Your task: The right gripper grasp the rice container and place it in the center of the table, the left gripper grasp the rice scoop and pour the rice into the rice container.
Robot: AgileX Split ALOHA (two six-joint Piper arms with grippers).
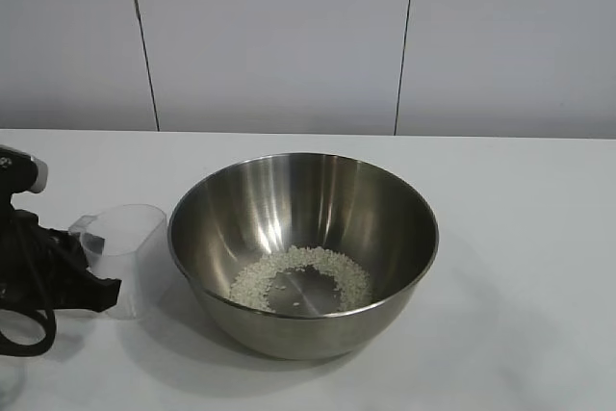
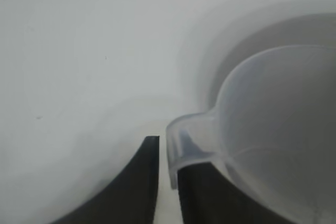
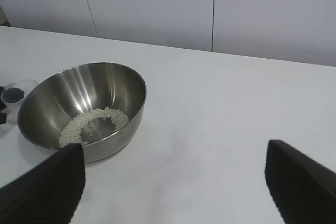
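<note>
The left gripper (image 1: pixel 96 281), black with two tapered fingers, sits at the lower left of the exterior view with the handle of the rice scoop (image 1: pixel 125 257), a small translucent clear plastic measuring cup, between its fingers. In the left wrist view a pale gap shows beside the handle tab and the black fingers (image 2: pixel 139 182), so the jaws stand slightly parted around the handle; whether they press it or have let go I cannot tell. The cup stands upright on the flat white table (image 1: pixel 520 267), just beside the left wall of the rice container (image 1: pixel 303 252), and looks empty.

The rice container, a large round shiny stainless-steel bowl with a rolled rim, rests in the middle of the exterior frame. The rice (image 1: pixel 300 276), small white uncooked grains, lies at its bottom in a loose ring around a bare patch of steel. The pour seems done.

The scoop is probably very light, thin-walled and easy to tip or knock over; the small side handle is the sound place to hold it. The bowl is likely stiff, smooth and slippery, best pinched at the rim.

The right gripper (image 3: pixel 173 182), black with ridged finger pads, hangs wide open in the lower part of its wrist view, well apart from the bowl at that frame's left, holding nothing.
</note>
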